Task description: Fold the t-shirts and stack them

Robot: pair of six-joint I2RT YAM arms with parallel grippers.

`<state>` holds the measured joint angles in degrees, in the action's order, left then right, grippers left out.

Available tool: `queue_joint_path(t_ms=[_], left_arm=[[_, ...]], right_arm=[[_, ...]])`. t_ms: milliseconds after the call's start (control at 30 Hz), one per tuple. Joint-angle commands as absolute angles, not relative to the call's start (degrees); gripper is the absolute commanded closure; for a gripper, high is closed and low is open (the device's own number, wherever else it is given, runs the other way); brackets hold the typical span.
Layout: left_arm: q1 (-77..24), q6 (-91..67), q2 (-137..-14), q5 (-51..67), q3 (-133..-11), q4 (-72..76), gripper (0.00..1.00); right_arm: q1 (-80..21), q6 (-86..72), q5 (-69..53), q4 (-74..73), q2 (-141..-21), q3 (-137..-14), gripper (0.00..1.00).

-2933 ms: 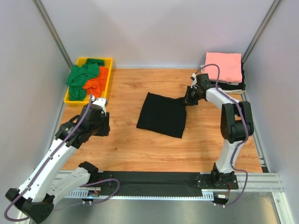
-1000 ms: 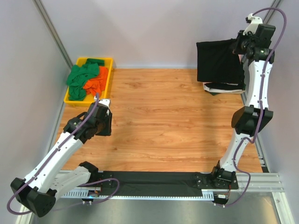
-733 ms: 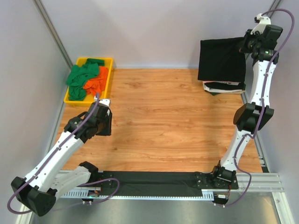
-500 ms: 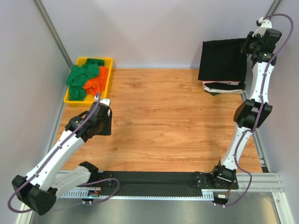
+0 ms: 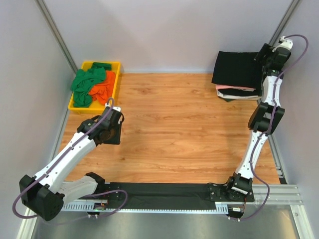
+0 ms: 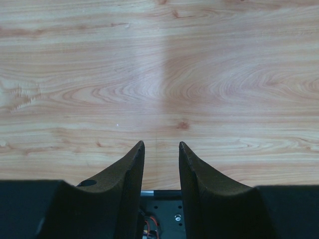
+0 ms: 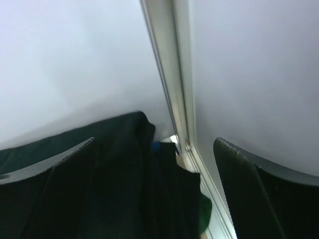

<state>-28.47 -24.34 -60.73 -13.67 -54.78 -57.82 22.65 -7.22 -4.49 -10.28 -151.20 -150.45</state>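
Observation:
A folded black t-shirt (image 5: 237, 68) lies on top of the stack at the back right, with pink and white t-shirts (image 5: 233, 90) showing under its front edge. My right gripper (image 5: 264, 52) hovers high at that shirt's right edge, jaws wide open, nothing in them. In the right wrist view the black t-shirt (image 7: 99, 184) fills the space below the right gripper (image 7: 154, 141). Green t-shirts (image 5: 84, 82) and an orange one (image 5: 103, 89) lie crumpled in the yellow tray (image 5: 115, 63). My left gripper (image 5: 113, 135) hangs over bare table, open and empty (image 6: 161, 144).
The cell's corner post (image 7: 169, 74) and side wall stand right beside my right gripper. The wooden table (image 5: 174, 124) spreads between the tray and the stack. A black rail (image 5: 159, 191) with the arm bases runs along the near edge.
My right gripper has opened and let go of the black t-shirt, which dropped from hanging onto the stack. The right arm drew back toward the corner. The left arm lowered slightly.

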Motion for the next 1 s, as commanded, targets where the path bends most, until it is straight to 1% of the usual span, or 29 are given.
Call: queue_joint_path(t_ms=[0, 33, 67, 167, 200, 233, 300, 333, 400, 433, 467, 500, 533, 600, 633, 667, 733, 800, 833, 967], left_arm=[[-28.6, -25.0, -59.3, -13.7, -56.3, -57.7, 0.59], [-28.6, -24.9, -59.1, -13.7, -56.3, -57.8, 0.59], [-28.6, -24.9, -58.8, -13.7, -56.3, -57.8, 0.59], [-28.6, -24.8, -57.3, -13.7, -56.4, -58.0, 0.59], [-28.6, -24.9, -56.1, -13.7, -56.3, -57.8, 0.59], [-28.6, -24.8, -55.5, -13.7, -56.1, -57.7, 0.59], [-28.6, -24.5, -54.1, -13.1, -55.8, -57.0, 0.59], [-28.5, -24.2, -53.8, -12.8, -55.9, -56.8, 0.59], [-28.5, -24.1, -53.4, -12.1, -56.0, -57.0, 0.59], [-28.5, -24.1, -53.2, -12.0, -56.0, -57.0, 0.59], [-28.5, -24.1, -52.5, -11.8, -56.0, -57.0, 0.59], [-28.5, -24.1, -51.9, -11.7, -56.0, -56.9, 0.59], [-28.5, -24.1, -51.4, -11.7, -55.8, -56.6, 0.59], [-28.5, -24.2, -50.0, -11.5, -55.4, -56.3, 0.59], [-28.5, -24.1, -49.7, -11.4, -55.3, -56.0, 0.59], [-28.5, -24.1, -49.3, -11.3, -55.3, -56.0, 0.59], [-28.5, -24.0, -49.4, -11.4, -55.2, -55.9, 0.59], [-28.5, -24.1, -49.7, -11.5, -55.3, -56.0, 0.59], [-28.5, -24.2, -49.8, -11.7, -55.3, -56.1, 0.59], [-28.5, -24.5, -49.9, -12.1, -55.2, -56.3, 0.59]], right_arm=[[22.9, -10.8, 4.3, -0.8, -139.0, -144.4, 0.00], [22.4, -9.9, 5.6, -1.7, -134.4, -142.8, 0.00], [22.2, -9.9, 7.5, -3.1, -132.6, -142.4, 0.00], [22.1, -12.5, 7.8, -9.7, -124.4, -140.3, 0.00], [22.1, -13.4, 7.3, -11.0, -121.8, -138.4, 0.00], [22.0, -14.0, 6.2, -12.0, -116.4, -133.4, 0.00], [22.1, -16.4, 1.3, -12.3, -111.4, -127.1, 0.00], [22.1, -17.0, -1.9, -13.1, -107.6, -122.0, 0.00], [22.1, -19.0, -9.3, -14.6, -105.2, -118.7, 0.02], [22.1, -19.7, -12.0, -17.3, -104.8, -117.5, 0.06], [22.1, -21.1, -17.3, -19.1, -105.2, -117.6, 0.10], [22.1, -22.0, -19.9, -20.6, -105.8, -118.1, 0.14], [22.1, -22.9, -22.5, -23.8, -108.2, -119.0, 0.24], [22.1, -26.4, -29.5, -25.7, -110.9, -121.5, 0.35], [22.1, -27.5, -31.2, -26.0, -113.5, -122.1, 0.44], [22.1, -28.8, -33.5, -25.8, -114.8, -123.0, 0.48], [22.1, -31.7, -36.1, -23.2, -118.5, -124.1, 0.52], [22.1, -34.4, -38.3, -19.1, -121.5, -127.0, 0.53], [22.1, -35.1, -39.7, -17.7, -125.2, -128.4, 0.53], [22.2, -36.6, -38.6, -13.6, -136.2, -138.3, 0.53]])
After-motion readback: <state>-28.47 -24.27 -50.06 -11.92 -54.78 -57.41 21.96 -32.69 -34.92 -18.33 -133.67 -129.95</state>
